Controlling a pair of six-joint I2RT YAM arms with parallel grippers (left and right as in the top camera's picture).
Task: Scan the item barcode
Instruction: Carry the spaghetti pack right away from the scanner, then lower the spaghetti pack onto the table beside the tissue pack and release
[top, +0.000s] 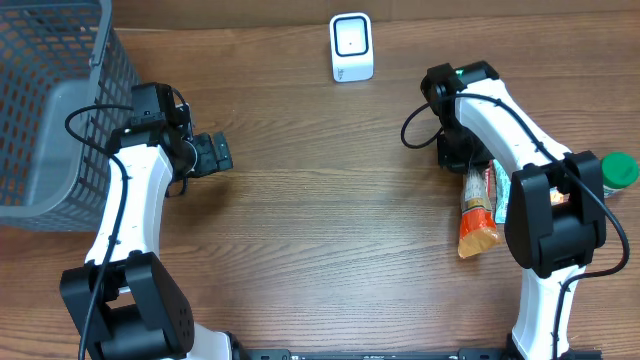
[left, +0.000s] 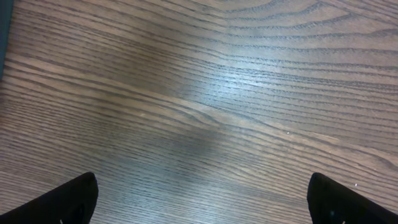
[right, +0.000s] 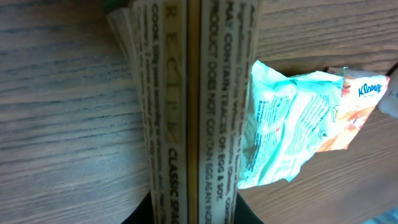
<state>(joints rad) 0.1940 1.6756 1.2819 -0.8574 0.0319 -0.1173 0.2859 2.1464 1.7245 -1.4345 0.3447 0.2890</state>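
The item is a long spaghetti packet (top: 476, 212) with an orange end, stretching toward the table's front on the right. My right gripper (top: 460, 160) is shut on its far end. In the right wrist view the printed packet (right: 193, 106) runs up from between my dark fingers (right: 138, 214), filling the right gripper (right: 193, 211). No barcode shows on the visible faces. The white barcode scanner (top: 351, 47) stands at the back centre, well apart from the packet. My left gripper (top: 215, 153) is open and empty over bare wood (left: 202, 199).
A teal and orange Kleenex tissue pack (right: 298, 127) lies right beside the packet (top: 491, 188). A green-lidded bottle (top: 618, 170) stands at the right edge. A grey mesh basket (top: 115, 60) fills the back left corner beside the left arm.
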